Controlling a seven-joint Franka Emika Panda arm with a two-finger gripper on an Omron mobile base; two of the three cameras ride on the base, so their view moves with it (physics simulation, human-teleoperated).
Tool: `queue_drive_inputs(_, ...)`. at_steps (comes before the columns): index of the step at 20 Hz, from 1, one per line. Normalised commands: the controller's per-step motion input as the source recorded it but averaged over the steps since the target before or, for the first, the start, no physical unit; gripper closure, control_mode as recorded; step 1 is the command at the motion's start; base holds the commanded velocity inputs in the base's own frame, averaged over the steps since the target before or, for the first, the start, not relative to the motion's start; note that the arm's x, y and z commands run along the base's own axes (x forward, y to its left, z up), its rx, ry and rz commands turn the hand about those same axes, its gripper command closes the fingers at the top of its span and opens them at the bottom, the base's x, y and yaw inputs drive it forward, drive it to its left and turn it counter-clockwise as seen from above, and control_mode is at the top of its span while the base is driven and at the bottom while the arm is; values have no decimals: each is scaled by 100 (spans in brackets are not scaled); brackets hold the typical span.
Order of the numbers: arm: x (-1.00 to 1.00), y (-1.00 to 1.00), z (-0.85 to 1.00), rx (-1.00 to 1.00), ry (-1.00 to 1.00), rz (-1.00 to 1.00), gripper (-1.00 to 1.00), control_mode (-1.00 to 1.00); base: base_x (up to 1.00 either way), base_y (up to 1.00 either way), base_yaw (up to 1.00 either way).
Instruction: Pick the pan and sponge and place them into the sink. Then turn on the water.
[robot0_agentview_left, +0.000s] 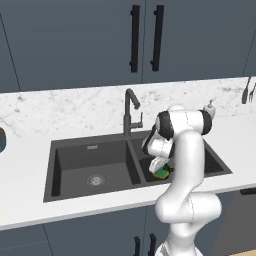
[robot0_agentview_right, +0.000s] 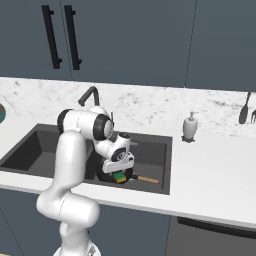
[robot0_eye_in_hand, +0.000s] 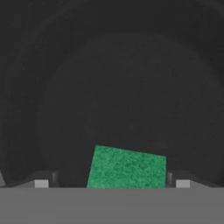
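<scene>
The black pan (robot0_eye_in_hand: 127, 92) lies in the right basin of the dark grey sink (robot0_agentview_left: 90, 150), its short wooden handle (robot0_agentview_right: 148, 179) pointing right. The green and yellow sponge (robot0_eye_in_hand: 127, 168) rests inside the pan (robot0_agentview_right: 106, 176). My gripper (robot0_eye_in_hand: 112, 182) hangs low over the pan, its fingertips (robot0_eye_in_hand: 41, 183) spread wide on either side of the sponge, with a clear gap on the left. From the base views the gripper (robot0_agentview_right: 120, 170) sits just above the sponge (robot0_agentview_left: 162, 173). The faucet (robot0_agentview_left: 129, 112) stands behind the divider, and no water runs.
A white soap dispenser (robot0_agentview_right: 190, 126) stands on the counter right of the sink. Dark utensils (robot0_agentview_right: 245, 112) hang at the far right wall. A teal object (robot0_agentview_left: 1, 140) sits at the counter's left edge. The left basin (robot0_agentview_left: 95, 172) holds nothing but its drain.
</scene>
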Motion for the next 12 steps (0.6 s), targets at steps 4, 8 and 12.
queue_drive_inputs(4, 22, 8, 21, 10, -3, 0, -100, -100, 0, 0, 0)
queue_drive_inputs(8, -6, -1, 83, 5, 0, -3, -100, -100, 0, 0, 0)
queue_drive_inputs(12, -24, 0, 98, 1, 0, -15, -100, -100, 0, 0, 0)
